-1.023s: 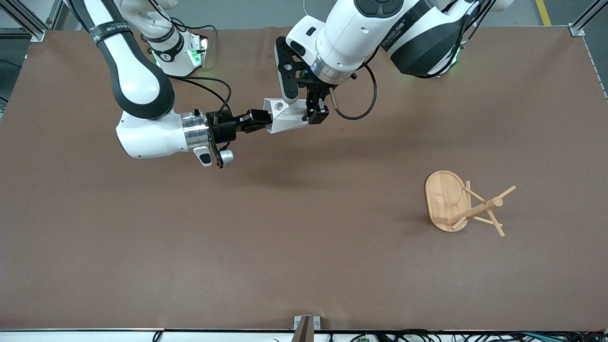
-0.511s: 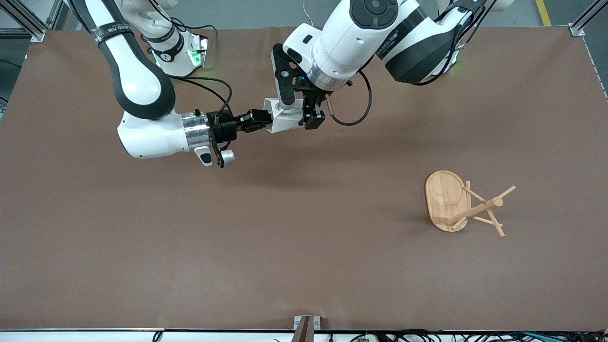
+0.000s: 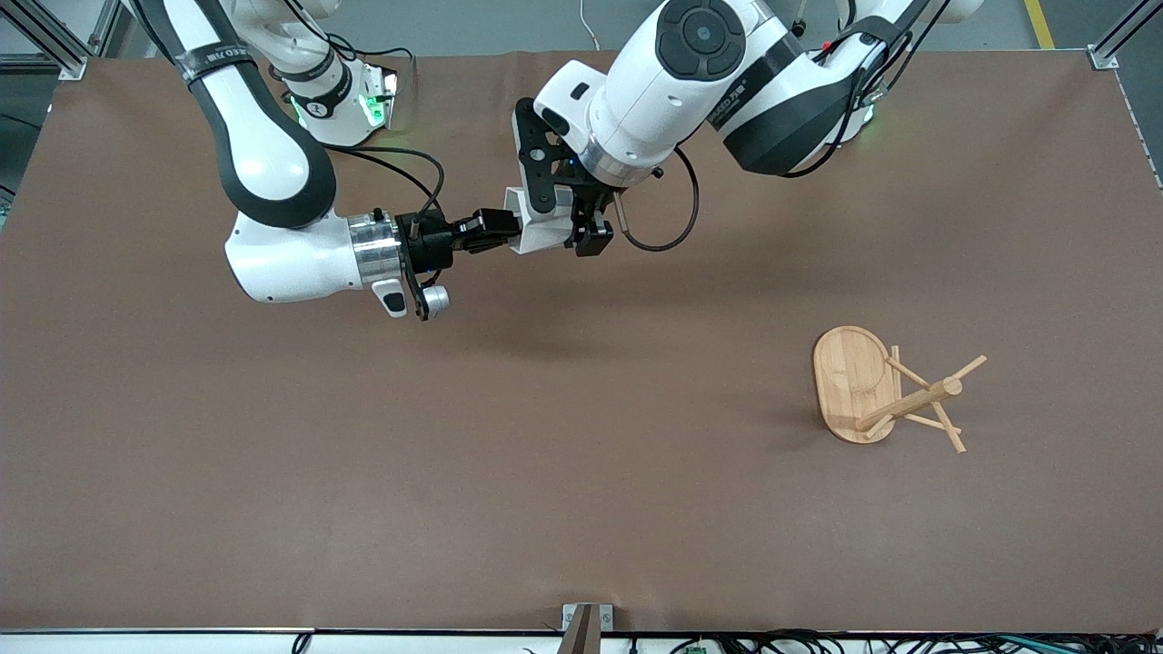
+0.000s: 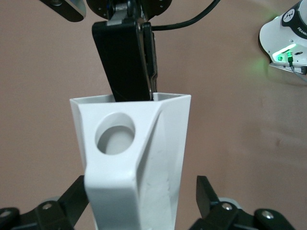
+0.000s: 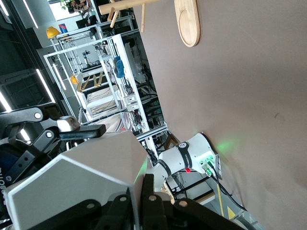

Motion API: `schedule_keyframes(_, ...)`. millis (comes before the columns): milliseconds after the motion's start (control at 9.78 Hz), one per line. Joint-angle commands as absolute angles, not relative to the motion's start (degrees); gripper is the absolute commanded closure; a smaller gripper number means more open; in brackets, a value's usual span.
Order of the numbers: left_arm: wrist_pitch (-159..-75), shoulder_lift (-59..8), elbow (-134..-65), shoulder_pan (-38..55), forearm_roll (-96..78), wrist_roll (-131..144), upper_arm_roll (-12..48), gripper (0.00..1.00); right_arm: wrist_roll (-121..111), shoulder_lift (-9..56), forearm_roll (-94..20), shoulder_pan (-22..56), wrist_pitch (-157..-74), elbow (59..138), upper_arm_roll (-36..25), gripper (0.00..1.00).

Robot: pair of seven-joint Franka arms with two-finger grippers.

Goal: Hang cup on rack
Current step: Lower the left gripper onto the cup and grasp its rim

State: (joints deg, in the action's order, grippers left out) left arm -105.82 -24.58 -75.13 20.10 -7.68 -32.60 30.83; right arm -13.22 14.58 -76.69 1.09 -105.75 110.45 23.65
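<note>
The white faceted cup (image 3: 543,238) hangs on its side in the air over the table's part nearest the robot bases. My right gripper (image 3: 498,227) is shut on the cup's rim wall; in the right wrist view its fingers (image 5: 160,196) pinch the wall of the cup (image 5: 81,172). My left gripper (image 3: 581,238) is open and straddles the cup's base end. In the left wrist view the cup (image 4: 134,163) shows its handle hole, with my left gripper (image 4: 139,206) either side of it. The bamboo rack (image 3: 895,395) stands upright on the table toward the left arm's end.
The rack's oval base (image 3: 849,377) lies flat on the table, the pegged post rising from it; it also shows in the right wrist view (image 5: 187,19). The right arm's base (image 3: 345,100) is at the table's edge. The brown table (image 3: 581,454) spreads around.
The left arm has slid its open gripper along the cup toward the right gripper. The right arm and the cup have stayed still. The rack has not moved.
</note>
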Motion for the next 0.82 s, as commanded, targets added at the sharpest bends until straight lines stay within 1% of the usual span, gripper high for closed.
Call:
schedule_keyframes(0,-106.6,-25.9,-76.7,21.3,-7.6,-32.5,30.8,0.15,-13.4,13.3,-78.9,1.1,-106.0,110.7,24.1,1.00)
schedule_keyframes(205,-106.6,-25.9,-76.7,21.2,-7.6,-32.3,30.8,0.77,-13.4,13.2,-78.9,1.1,-105.9,110.7,24.1,1.00)
schedule_keyframes(307,-106.5,-25.8,-76.6,21.1,-7.8,-32.3,30.8,0.93,-13.2,13.2,-78.9,1.1,-105.8,110.7,24.1,1.00)
schedule_keyframes(511,-106.3,-25.2,-76.2,20.1,-7.5,-30.3,30.6,0.99,-12.8,13.3,-78.9,1.1,-105.6,110.6,24.1,0.98)
schedule_keyframes(614,-105.8,-24.9,-76.2,19.0,-7.4,-30.8,30.5,1.00,-12.8,13.3,-78.8,1.1,-104.8,110.6,24.1,0.57)
schedule_keyframes(716,-105.1,-24.2,-76.3,18.1,-7.4,-30.7,30.5,1.00,-12.8,13.2,-78.8,1.1,-104.5,110.6,24.1,0.01)
